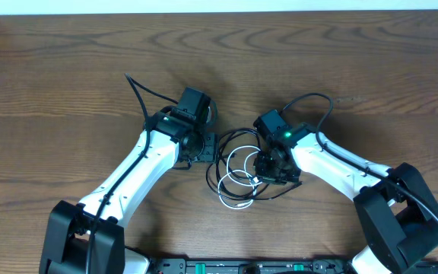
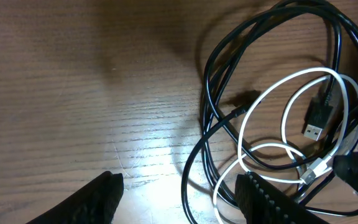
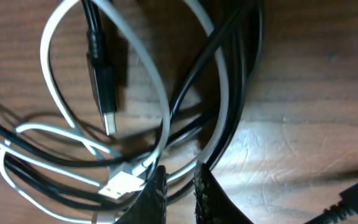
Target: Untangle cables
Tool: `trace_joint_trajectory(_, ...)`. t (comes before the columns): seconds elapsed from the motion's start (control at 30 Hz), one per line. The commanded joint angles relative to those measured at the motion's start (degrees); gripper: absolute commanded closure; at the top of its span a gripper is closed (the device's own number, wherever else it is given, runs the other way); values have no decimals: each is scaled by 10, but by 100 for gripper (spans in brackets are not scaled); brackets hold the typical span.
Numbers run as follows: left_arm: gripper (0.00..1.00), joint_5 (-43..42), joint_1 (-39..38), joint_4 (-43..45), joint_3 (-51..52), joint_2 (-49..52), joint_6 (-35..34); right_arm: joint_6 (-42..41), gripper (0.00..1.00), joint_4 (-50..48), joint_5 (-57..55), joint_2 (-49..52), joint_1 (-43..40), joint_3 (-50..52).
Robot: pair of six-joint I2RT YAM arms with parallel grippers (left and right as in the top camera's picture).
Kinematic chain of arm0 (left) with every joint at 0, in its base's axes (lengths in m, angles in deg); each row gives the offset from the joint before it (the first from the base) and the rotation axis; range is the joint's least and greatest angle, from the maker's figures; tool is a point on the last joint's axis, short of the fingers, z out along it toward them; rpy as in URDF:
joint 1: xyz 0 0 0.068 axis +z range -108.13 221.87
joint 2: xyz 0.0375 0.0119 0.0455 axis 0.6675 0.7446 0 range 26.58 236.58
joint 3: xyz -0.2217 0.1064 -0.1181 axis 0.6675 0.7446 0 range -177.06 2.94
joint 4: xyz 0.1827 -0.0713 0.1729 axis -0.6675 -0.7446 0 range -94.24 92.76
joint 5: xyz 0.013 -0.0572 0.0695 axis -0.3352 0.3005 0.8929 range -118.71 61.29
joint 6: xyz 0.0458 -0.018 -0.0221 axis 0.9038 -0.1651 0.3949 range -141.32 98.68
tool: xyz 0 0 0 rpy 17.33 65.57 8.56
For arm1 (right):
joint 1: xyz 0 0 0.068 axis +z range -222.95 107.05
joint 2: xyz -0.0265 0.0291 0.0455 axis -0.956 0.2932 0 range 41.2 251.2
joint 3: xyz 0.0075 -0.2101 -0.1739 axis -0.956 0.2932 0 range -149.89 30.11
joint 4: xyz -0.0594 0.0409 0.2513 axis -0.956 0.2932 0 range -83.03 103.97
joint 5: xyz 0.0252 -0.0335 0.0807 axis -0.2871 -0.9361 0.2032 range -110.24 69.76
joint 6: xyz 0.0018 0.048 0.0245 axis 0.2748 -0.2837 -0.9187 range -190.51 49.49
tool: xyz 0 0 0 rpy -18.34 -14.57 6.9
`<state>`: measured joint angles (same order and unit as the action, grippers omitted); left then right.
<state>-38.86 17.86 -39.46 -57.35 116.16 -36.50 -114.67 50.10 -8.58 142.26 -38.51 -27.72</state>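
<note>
The black cable (image 1: 238, 135) and the white cable (image 1: 234, 199) lie in one tangled heap of loops between my arms. My left gripper (image 1: 207, 151) is at the heap's left edge. In the left wrist view it is open (image 2: 179, 205), raised above the table, with a black cable (image 2: 207, 81) strand and a white cable (image 2: 291, 78) strand between its fingers. My right gripper (image 1: 274, 173) is on the heap's right side. Its fingers (image 3: 180, 190) are pinched together on a white cable (image 3: 48, 37) strand, with a black cable (image 3: 241, 74) strand alongside.
A black USB plug (image 2: 319, 115) and a white USB plug (image 2: 316, 169) lie inside the loops. They also show in the right wrist view, black (image 3: 102, 81) and white (image 3: 120, 183). The table (image 1: 67, 68) is brown wood. Thick black arm wires run off both wrists.
</note>
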Motion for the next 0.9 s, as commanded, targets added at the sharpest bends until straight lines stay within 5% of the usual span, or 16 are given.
trace_joint_trajectory(0.0, 37, 7, 1, -4, 5, 5, 3, -23, 89, -24, -25, 3, 8, 17)
trace_joint_trajectory(0.73, 37, 7, 1, -6, 5, 5, 3, -23, 99, -76, -24, 3, 9, 56)
trace_joint_trajectory(0.87, 37, 7, 1, -10, 5, 5, 3, 48, 99, -75, 27, -3, 5, 45)
